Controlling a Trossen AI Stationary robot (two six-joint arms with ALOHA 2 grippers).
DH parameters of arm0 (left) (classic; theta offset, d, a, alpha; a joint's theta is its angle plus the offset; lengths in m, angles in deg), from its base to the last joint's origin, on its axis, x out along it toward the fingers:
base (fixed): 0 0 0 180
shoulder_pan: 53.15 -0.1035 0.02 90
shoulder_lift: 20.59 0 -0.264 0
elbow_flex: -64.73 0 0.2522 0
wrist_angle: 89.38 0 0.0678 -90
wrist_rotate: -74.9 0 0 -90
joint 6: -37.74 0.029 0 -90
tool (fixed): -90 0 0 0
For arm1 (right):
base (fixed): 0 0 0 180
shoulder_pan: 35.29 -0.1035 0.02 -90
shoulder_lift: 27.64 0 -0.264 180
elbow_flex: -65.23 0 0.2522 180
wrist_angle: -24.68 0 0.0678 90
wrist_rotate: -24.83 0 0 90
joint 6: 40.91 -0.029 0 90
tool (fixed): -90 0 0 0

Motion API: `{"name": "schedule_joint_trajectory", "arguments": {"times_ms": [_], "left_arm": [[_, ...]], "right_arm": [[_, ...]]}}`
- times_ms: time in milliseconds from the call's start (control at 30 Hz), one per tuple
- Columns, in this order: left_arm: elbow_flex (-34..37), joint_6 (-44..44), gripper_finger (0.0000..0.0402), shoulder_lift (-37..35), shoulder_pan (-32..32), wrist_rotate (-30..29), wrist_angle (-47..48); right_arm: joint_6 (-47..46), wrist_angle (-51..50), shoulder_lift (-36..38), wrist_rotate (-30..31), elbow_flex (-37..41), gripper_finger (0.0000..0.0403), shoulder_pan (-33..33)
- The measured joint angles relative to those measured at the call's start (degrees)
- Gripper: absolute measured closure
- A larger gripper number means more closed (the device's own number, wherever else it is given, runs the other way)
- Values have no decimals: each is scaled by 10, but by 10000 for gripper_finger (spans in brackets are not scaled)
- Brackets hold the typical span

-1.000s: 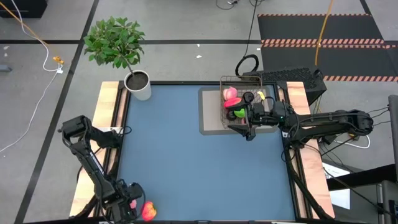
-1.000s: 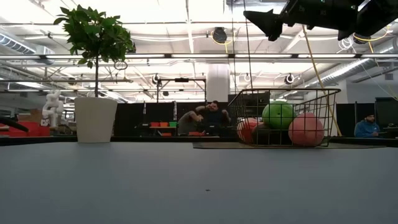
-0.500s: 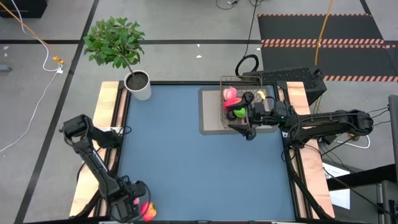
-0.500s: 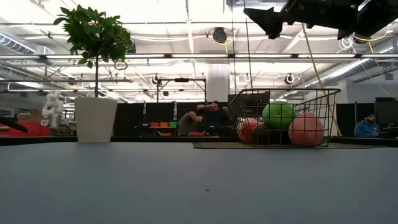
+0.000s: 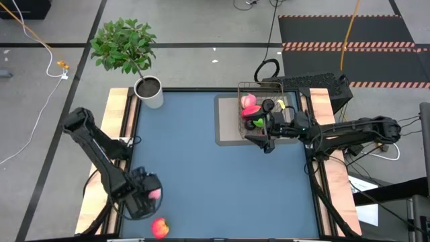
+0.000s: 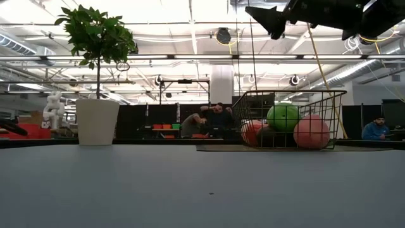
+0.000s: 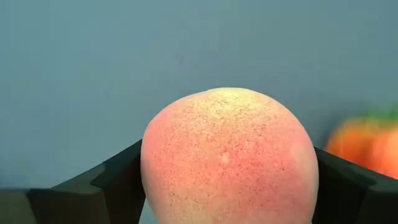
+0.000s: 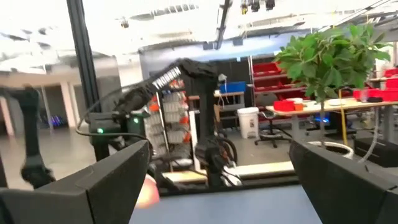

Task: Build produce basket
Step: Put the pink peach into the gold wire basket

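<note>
In the left wrist view we see the left gripper (image 7: 227, 186) clamped on a speckled pink peach (image 7: 229, 157) that fills the frame, a grip the high view shows only as a pink blur near the table's (image 5: 215, 181) left front corner. An orange pepper (image 7: 367, 140), cut off at that view's edge, lies just beside it. The right gripper (image 5: 267, 143) hangs spread wide and empty over the wire basket (image 6: 291, 120) at the table's far right, where we make out a green apple (image 6: 283, 117) and another peach (image 6: 311, 132); other pieces are half hidden.

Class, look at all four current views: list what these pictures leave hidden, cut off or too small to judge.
- Lower half of the peach: left wrist view, cut off by the picture's edge between the left gripper's fingers.
- Orange piece: left wrist view, cut off by the edge.
- Small dark items in the basket: high view, too small; the right gripper overlaps one side.
</note>
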Motion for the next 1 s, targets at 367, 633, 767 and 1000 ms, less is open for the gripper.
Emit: {"name": "schedule_joint_trajectory", "arguments": {"times_ms": [367,633,767,1000], "left_arm": [[-1,410,43,-36,-129,-229,-141],[-1,728,49,-36,-250,-249,-281],[-1,870,36,-36,-292,-249,-372],[-2,982,50,-36,-335,-213,-444]], "right_arm": [[-120,104,-149,-2,-16,22,-13],[-230,63,-228,-63,-69,22,-15],[-255,64,-266,-63,-83,22,-23],[-252,105,-297,-62,-102,14,-37]]}}
